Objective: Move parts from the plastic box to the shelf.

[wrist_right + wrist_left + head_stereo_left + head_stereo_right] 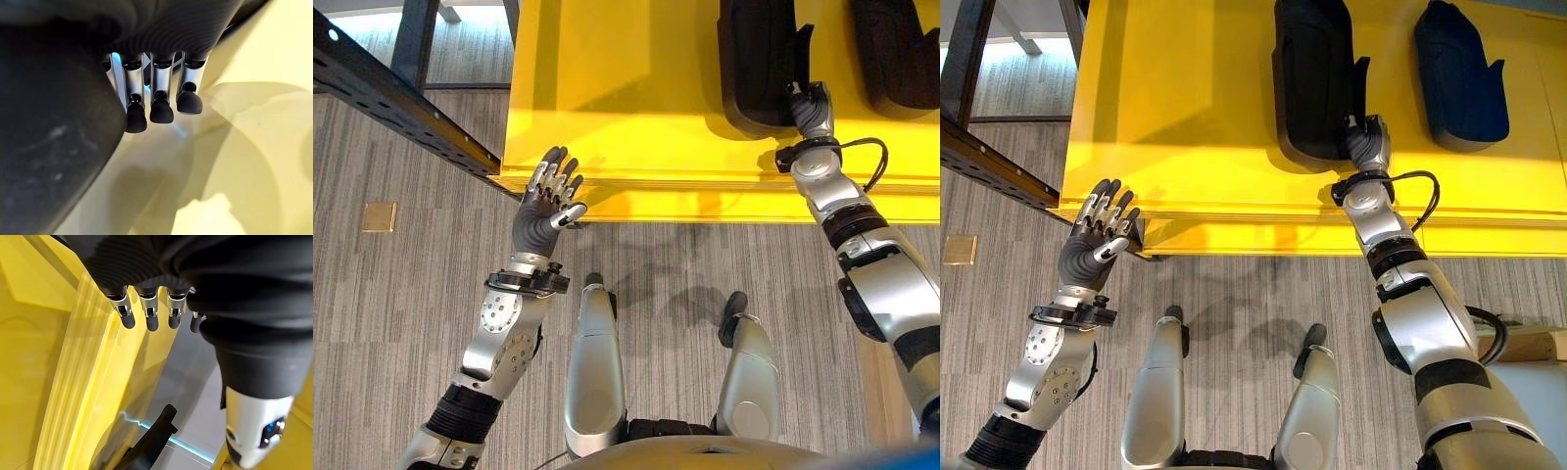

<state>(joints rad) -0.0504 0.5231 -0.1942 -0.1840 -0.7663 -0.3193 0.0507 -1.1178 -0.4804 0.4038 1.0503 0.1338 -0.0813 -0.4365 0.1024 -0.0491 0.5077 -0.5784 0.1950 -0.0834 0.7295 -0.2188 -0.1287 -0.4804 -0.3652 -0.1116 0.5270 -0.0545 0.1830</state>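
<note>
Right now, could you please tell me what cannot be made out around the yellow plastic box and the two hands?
- Right hand: its fingertips lie against the near black moulded part in the yellow plastic box; whether they grip it is hidden in the eye views and the right wrist view.
- Far black moulded part: cut off by the top edge.
- Dark metal shelf: only a corner beam shows.
- Left hand: open, by the box's rim.

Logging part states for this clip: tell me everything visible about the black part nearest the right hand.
The black part is a long, matte moulded piece with rounded ends and a small tab on one side. It lies flat in the yellow box, lengthwise away from the robot. The right robot hand is at its near corner; whether it grips is unclear.
</note>
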